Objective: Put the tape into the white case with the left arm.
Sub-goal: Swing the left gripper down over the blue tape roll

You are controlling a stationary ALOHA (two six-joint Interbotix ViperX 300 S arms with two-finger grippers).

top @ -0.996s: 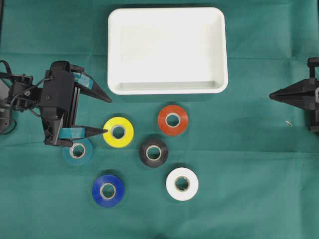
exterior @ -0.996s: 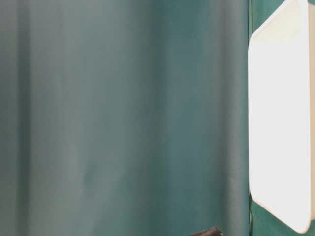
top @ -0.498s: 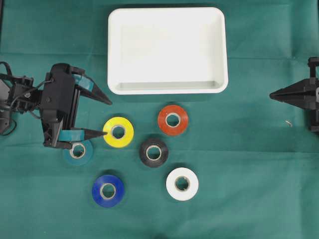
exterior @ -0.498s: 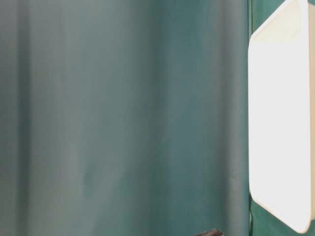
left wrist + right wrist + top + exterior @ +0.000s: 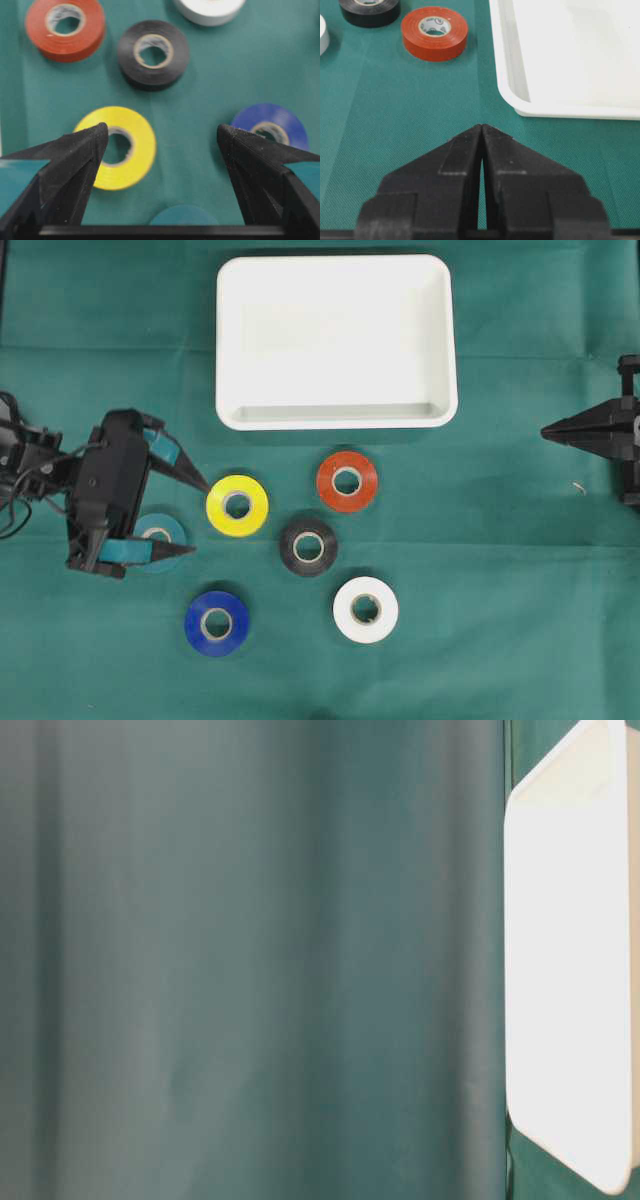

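Observation:
Several tape rolls lie on the green cloth: yellow [image 5: 237, 505], red [image 5: 346, 480], black [image 5: 308, 546], white [image 5: 365, 609], blue [image 5: 216, 622] and teal [image 5: 166, 526]. My left gripper [image 5: 200, 520] hangs open over the teal roll, one finger reaching across it and its body covering part of the roll. In the left wrist view the left gripper [image 5: 161, 131] holds nothing; the yellow roll [image 5: 125, 147] lies by the left tip and the teal roll [image 5: 184, 216] peeks in at the bottom edge. The white case [image 5: 336, 340] sits empty at the back. My right gripper [image 5: 547, 431] rests shut at the right edge.
The right wrist view has the right gripper [image 5: 481, 128], the red roll [image 5: 434, 32], the black roll [image 5: 370, 10] and a corner of the white case [image 5: 512, 75]. The table-level view shows only green cloth and the case [image 5: 570, 970].
My left gripper has moved toward the front and slightly left, from beside the yellow roll to over the teal roll, staying open. The right arm has not moved.

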